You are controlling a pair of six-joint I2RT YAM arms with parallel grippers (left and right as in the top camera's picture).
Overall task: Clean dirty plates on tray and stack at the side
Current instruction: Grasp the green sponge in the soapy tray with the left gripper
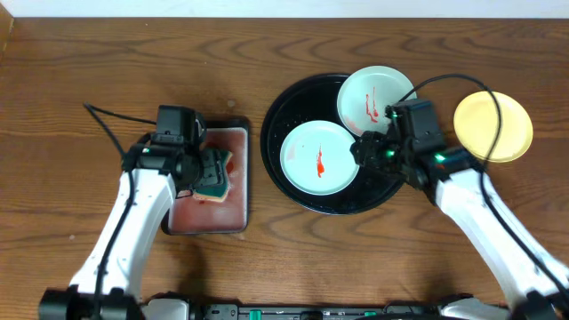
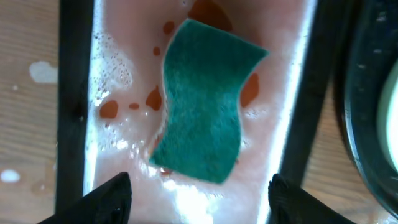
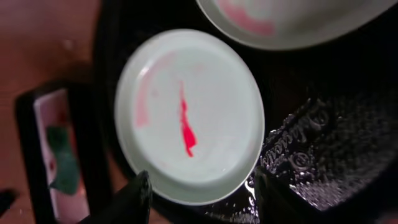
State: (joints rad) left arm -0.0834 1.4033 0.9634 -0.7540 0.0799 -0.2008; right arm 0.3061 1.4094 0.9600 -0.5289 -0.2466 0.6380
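R end effector (image 3: 199, 196): jaws apart, empty, at rim of smeared mint plate (image 3: 186, 115) on black tray (image 1: 298, 98), right-centre of surface (image 1: 89, 53). L end effector (image 2: 202, 199): apart, above sponge (image 2: 202, 106). Plates prob. light, stiff, slick w/ sauce; pinch rim, clear of smear. Yellow plate (image 1: 493, 126) sits off tray, rightward.

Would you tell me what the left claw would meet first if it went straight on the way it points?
Most likely the green sponge in the small tray, though depth is unclear.
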